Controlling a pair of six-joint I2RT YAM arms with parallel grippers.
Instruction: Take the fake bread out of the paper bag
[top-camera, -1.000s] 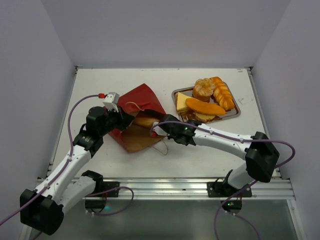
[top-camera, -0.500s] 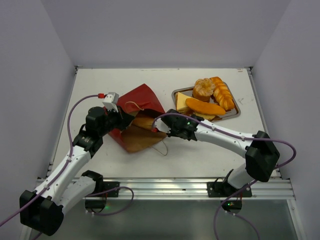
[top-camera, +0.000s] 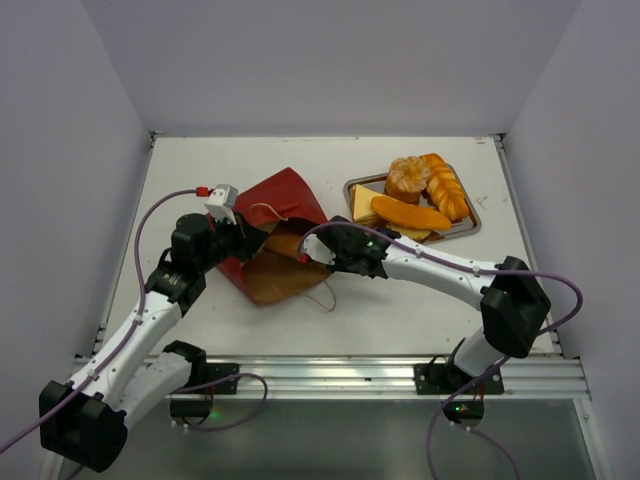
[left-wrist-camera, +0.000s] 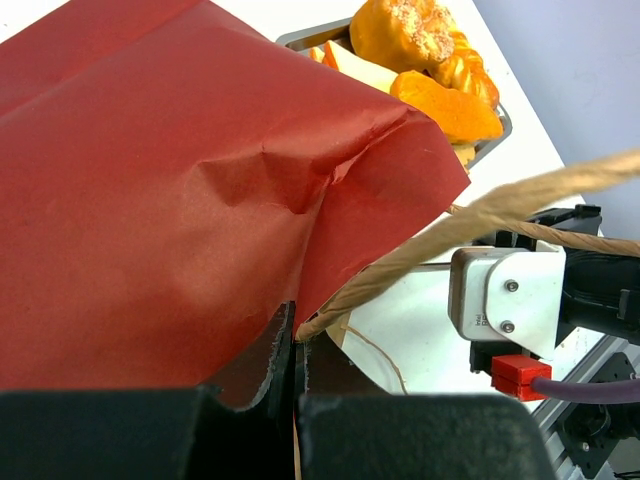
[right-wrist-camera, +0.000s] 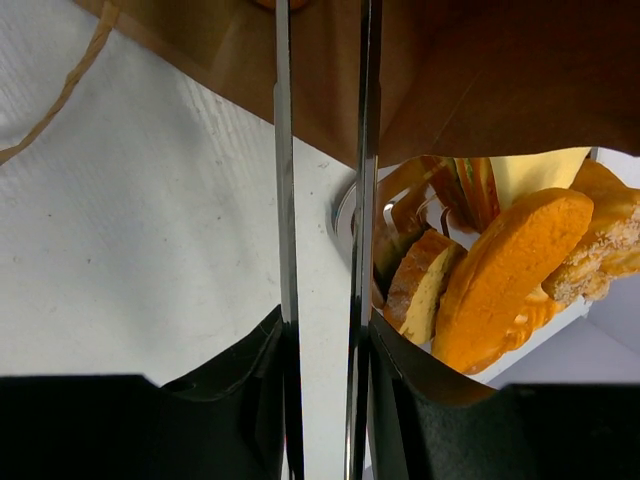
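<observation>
Two arms reach from the near edge to one paper bag (top-camera: 285, 200) lying on the table (top-camera: 400, 300). At the bag's left edge the left gripper (top-camera: 245, 242) is pinched closed on the red paper. At the bag's mouth is the right gripper (top-camera: 318, 250), its fingers narrowly apart (tips hidden, so I cannot tell if they hold anything). One golden bread (top-camera: 288, 243) shows inside the mouth. Beyond the bag, to its right, one metal tray (top-camera: 468, 228) holds at least four breads (top-camera: 410, 212).

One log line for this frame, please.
left gripper: shut on bag edge | right gripper: slightly open, empty, at bag mouth | bread: one in bag, rest on tray
</observation>
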